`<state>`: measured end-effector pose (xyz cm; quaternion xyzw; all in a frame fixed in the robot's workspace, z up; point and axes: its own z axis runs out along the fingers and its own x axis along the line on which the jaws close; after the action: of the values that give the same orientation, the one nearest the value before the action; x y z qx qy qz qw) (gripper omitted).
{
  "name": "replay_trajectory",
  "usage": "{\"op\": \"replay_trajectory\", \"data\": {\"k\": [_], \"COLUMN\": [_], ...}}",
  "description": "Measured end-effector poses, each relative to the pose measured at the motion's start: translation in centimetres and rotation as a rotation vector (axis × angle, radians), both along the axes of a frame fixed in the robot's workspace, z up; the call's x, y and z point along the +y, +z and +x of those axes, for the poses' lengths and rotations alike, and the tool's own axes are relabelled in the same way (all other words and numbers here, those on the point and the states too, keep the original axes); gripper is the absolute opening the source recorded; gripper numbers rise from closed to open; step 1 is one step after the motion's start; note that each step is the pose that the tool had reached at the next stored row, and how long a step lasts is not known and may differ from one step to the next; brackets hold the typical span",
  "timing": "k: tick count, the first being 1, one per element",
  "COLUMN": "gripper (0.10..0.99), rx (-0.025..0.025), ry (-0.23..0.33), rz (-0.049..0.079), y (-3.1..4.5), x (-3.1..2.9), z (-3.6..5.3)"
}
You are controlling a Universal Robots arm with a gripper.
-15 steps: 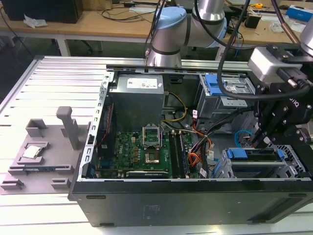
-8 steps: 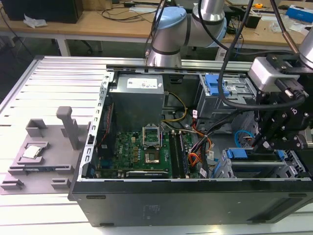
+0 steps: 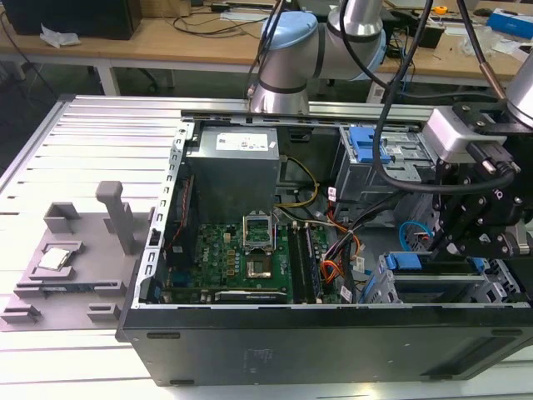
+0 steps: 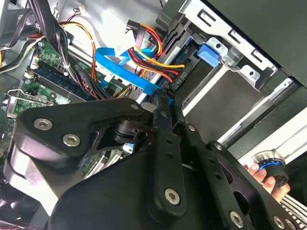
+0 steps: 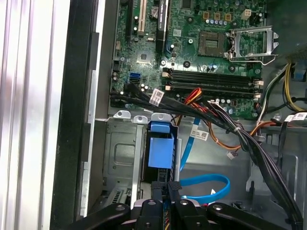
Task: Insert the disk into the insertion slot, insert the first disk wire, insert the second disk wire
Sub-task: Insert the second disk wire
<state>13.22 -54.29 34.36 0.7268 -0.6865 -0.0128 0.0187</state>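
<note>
In the exterior view the gripper [image 3: 447,242] hangs over the computer case's [image 3: 333,342] front corner, at the disk [image 3: 433,279] seated in the insertion slot [image 3: 500,287]. The first wrist view shows its fingers [image 5: 173,189] narrowed onto a black connector [image 5: 160,188] beside the disk's blue frame [image 5: 160,151] and a blue cable [image 5: 206,181]. The second wrist view adds a hand [image 4: 268,173] outside the case.

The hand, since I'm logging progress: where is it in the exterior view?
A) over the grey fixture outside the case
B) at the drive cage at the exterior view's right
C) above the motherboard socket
B: the hand hangs just above the blue-framed disk in the grey drive cage.
</note>
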Motion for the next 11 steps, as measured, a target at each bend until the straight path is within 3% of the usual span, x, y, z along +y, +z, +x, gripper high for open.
{"op": "replay_trajectory", "data": {"k": [11], "gripper": [0.165], "rx": [-0.0016], "ry": [0.0], "rz": [0.005], "y": [0.04], "x": [0.0], "z": [0.02]}}
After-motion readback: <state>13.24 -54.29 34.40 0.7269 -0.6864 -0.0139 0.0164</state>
